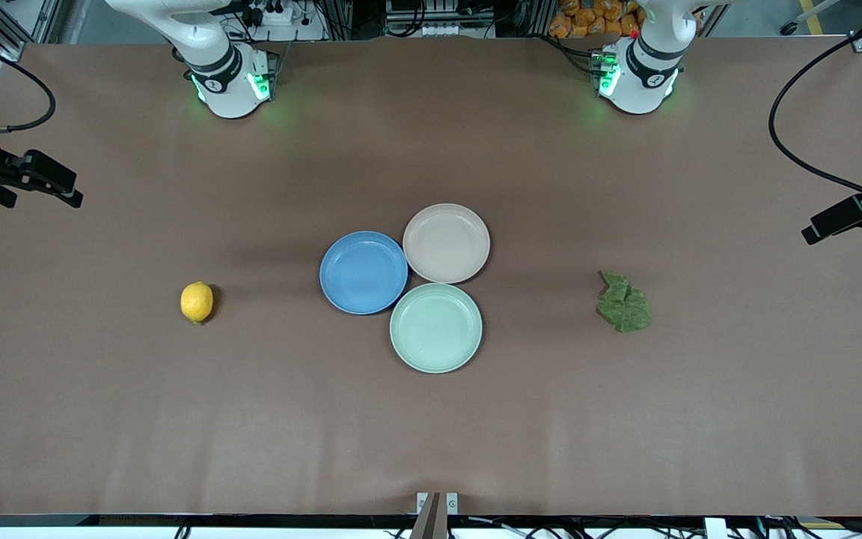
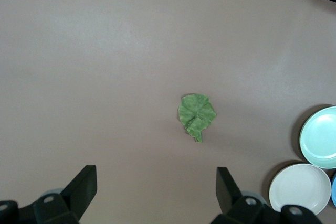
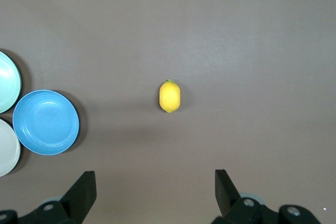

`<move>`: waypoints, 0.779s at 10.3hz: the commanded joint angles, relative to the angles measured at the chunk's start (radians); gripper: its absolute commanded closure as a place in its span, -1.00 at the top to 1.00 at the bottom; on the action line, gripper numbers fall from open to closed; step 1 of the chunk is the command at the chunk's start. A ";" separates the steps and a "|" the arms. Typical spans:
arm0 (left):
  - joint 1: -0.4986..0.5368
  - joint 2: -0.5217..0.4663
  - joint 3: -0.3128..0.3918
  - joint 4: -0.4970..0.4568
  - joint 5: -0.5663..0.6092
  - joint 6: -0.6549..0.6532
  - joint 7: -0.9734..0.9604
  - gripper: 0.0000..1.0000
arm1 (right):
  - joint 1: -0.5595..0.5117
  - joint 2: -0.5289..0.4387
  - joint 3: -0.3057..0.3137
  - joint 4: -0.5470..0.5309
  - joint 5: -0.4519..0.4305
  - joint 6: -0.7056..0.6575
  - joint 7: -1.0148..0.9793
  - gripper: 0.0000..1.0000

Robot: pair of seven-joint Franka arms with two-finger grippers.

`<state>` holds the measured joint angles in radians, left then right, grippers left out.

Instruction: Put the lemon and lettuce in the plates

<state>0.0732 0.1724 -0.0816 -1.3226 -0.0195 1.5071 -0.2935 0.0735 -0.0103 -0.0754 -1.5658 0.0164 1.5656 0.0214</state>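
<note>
- Nothing's been placed so far, as far as I can tell. The lemon point(image 1: 197, 302) sits on the bare table toward the right arm's end, well apart from the plates.
- Same story for the lettuce point(image 1: 624, 303): it lies flat on the table toward the left arm's end, also well apart from the plates.
- The blue plate point(image 1: 364, 272) and the beige-pink plate point(image 1: 447, 243) are both empty, touching each other around the table's middle. So both pick-and-place moves are left to do.
- The right gripper point(image 3: 155, 192) hangs high over the lemon's patch of table, fingers spread wide with nothing between them. The lemon shows up right in its wrist view.
- The left gripper point(image 2: 156, 190) is likewise spread apart and empty, up over the area by the lettuce, which is in its wrist view.
- Only other thing among the plates is a mint-green plate point(image 1: 436, 328), snug against the other two and nearest the front camera. My guess is it's the distractor, so a sloppy drop could land there.
- Paths from each item to the plates look unobstructed, just plain brown table point(image 1: 102, 419).
</note>
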 commanded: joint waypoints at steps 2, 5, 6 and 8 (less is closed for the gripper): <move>-0.006 -0.017 0.006 -0.010 -0.008 -0.011 0.027 1.00 | -0.001 -0.007 -0.001 -0.005 0.002 0.005 -0.011 1.00; -0.006 -0.017 0.005 -0.010 -0.010 -0.011 0.027 1.00 | -0.001 -0.005 -0.001 -0.005 0.002 0.007 -0.011 1.00; -0.004 -0.017 0.005 -0.010 -0.010 -0.011 0.028 1.00 | -0.001 -0.005 -0.001 -0.005 0.002 0.007 -0.011 1.00; 0.000 -0.013 0.005 -0.012 -0.011 -0.011 0.083 1.00 | -0.001 -0.002 -0.001 -0.007 0.002 0.007 -0.011 1.00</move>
<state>0.0717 0.1724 -0.0821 -1.3231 -0.0202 1.5071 -0.2677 0.0735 -0.0101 -0.0754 -1.5658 0.0164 1.5670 0.0213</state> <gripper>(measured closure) 0.000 0.000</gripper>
